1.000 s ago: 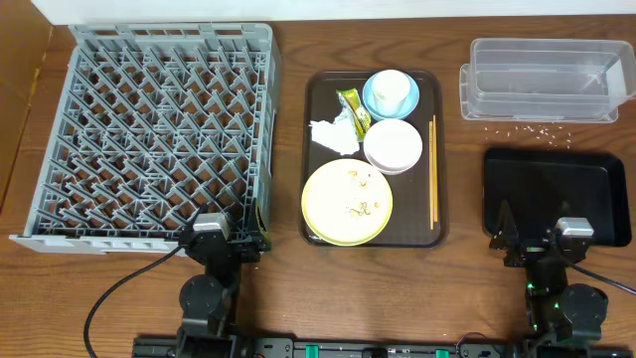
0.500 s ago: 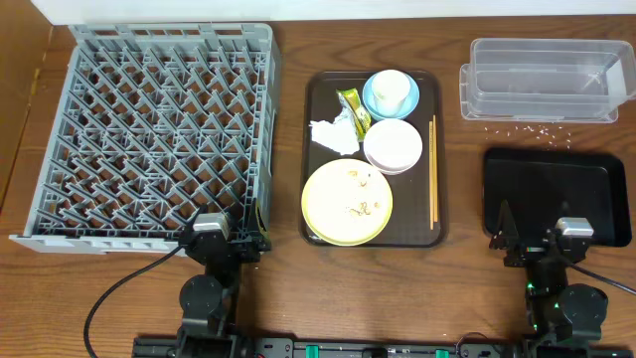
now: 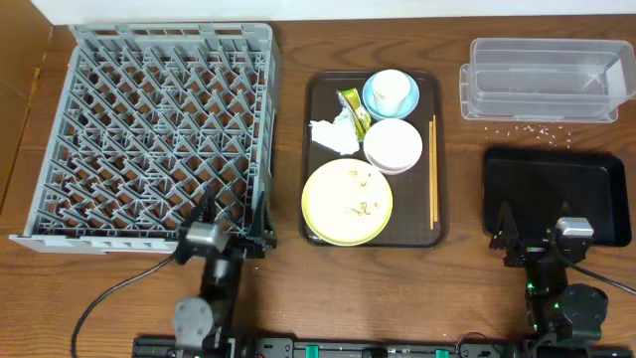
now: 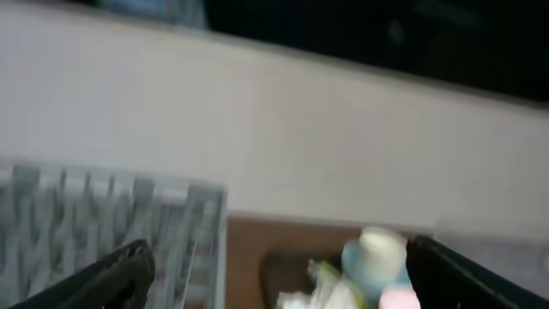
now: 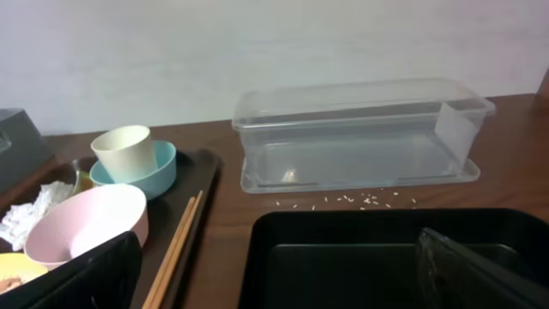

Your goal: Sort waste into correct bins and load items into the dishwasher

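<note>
On the brown serving tray [image 3: 316, 159] lie a white cup [image 3: 391, 89] in a light blue bowl [image 3: 372, 100], a pale pink bowl [image 3: 394, 145], a pale yellow plate [image 3: 347, 202] with crumbs, chopsticks [image 3: 433, 169], a crumpled napkin [image 3: 333, 134] and a green-yellow wrapper [image 3: 354, 109]. The grey dish rack [image 3: 169, 129] fills the left. My left gripper [image 3: 236, 214] [image 4: 287, 287] stands open at the rack's near right corner, empty. My right gripper [image 3: 527, 231] [image 5: 279, 283] is open and empty over the black tray's [image 3: 556, 194] near edge. The clear tub [image 3: 542, 75] stands behind it.
Rice-like crumbs [image 3: 527, 127] [image 5: 369, 201] are scattered on the wood between the clear tub and the black tray. A pale wall closes the far side. The left wrist view is blurred.
My left arm has risen and shifted slightly forward toward the rack's corner, blurring its wrist view. The right arm and all objects have stayed put.
</note>
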Action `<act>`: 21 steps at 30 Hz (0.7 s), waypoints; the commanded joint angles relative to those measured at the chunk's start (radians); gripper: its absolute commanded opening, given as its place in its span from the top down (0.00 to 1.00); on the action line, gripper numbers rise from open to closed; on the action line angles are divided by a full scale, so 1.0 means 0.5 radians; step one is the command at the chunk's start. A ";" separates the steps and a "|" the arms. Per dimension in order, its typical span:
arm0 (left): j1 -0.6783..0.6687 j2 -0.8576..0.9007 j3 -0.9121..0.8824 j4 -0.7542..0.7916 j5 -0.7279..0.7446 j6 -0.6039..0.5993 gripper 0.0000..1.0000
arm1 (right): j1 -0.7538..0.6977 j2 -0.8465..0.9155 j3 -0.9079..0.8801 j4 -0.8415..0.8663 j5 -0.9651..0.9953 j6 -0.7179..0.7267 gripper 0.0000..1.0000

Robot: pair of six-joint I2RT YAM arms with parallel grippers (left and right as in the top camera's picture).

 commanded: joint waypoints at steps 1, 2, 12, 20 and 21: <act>-0.004 -0.012 0.037 0.183 0.053 0.112 0.05 | -0.011 -0.011 -0.003 -0.010 0.005 -0.027 0.01; -0.005 -0.008 0.069 0.188 0.053 0.153 0.05 | -0.011 -0.011 -0.003 -0.010 0.005 -0.027 0.01; -0.005 0.695 0.927 -0.411 -0.007 0.370 0.05 | -0.011 -0.011 -0.003 -0.010 0.005 -0.027 0.01; -0.006 2.319 2.891 -2.458 0.034 0.480 0.05 | -0.011 -0.011 -0.003 -0.010 0.005 -0.027 0.01; -0.006 2.461 3.046 -2.579 0.063 0.451 0.05 | -0.011 -0.011 -0.003 -0.010 0.005 -0.027 0.01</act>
